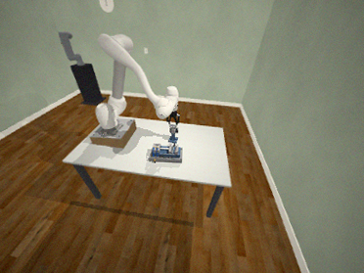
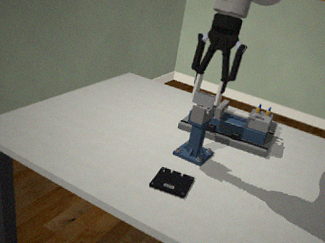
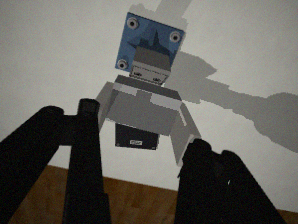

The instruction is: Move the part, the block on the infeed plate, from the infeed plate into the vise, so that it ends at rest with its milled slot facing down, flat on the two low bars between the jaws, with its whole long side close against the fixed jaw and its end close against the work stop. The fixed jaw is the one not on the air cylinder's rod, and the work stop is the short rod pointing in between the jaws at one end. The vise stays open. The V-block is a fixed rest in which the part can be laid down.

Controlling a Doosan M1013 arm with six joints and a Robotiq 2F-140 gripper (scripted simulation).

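Note:
My gripper (image 2: pixel 207 92) points straight down and is shut on the part (image 2: pixel 204 99), a grey block, gripping it by its two sides. The part hangs directly over the grey top of the V-block (image 2: pixel 200 116), which stands on a blue post; I cannot tell whether they touch. In the wrist view the part (image 3: pixel 143 111) sits between my finger pads, with the V-block's blue foot (image 3: pixel 150 42) beyond it. The black infeed plate (image 2: pixel 172 182) lies bare in front of the V-block. The blue vise (image 2: pixel 241 127) stands open behind it. The milled slot is not visible.
The vise sits on a grey base plate (image 2: pixel 225 138) with two yellow-tipped fittings (image 2: pixel 262 110) at its far end. The arm's base (image 1: pixel 113 132) stands at the table's other end. The table edge is close in front of the infeed plate.

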